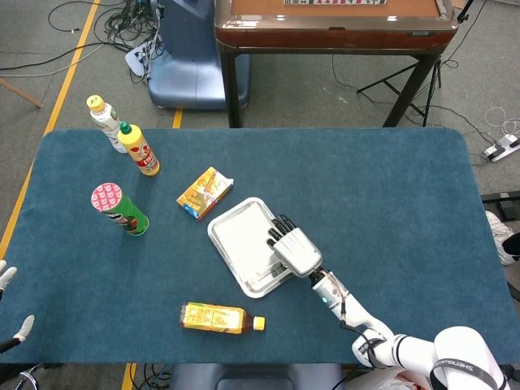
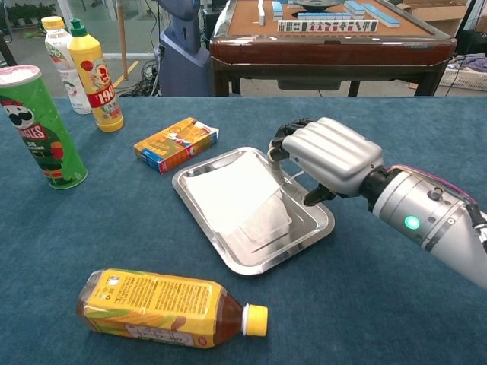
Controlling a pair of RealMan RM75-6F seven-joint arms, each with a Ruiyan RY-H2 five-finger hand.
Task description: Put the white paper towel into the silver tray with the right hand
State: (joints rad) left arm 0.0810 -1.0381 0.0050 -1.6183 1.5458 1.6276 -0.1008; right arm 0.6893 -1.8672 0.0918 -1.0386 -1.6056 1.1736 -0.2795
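The silver tray (image 2: 310,230) lies at the table's middle, seen in the head view too as the tray (image 1: 218,236). The white paper towel (image 2: 228,192) lies inside it, rumpled, its right edge lifted toward my right hand (image 2: 329,156). That hand hovers over the tray's right side, fingers curled down, and pinches the towel's raised edge. From the head camera, the right hand (image 1: 292,249) covers the tray's right part and the towel (image 1: 244,238) shows white beside it. Only spread fingertips of my left hand (image 1: 6,273) show at the left border, holding nothing.
A snack box (image 2: 175,143) lies just left of the tray. A tea bottle (image 2: 163,308) lies on its side near the front edge. A green crisp can (image 2: 34,125) and two upright bottles (image 2: 95,76) stand far left. A mahjong table (image 2: 335,42) stands behind.
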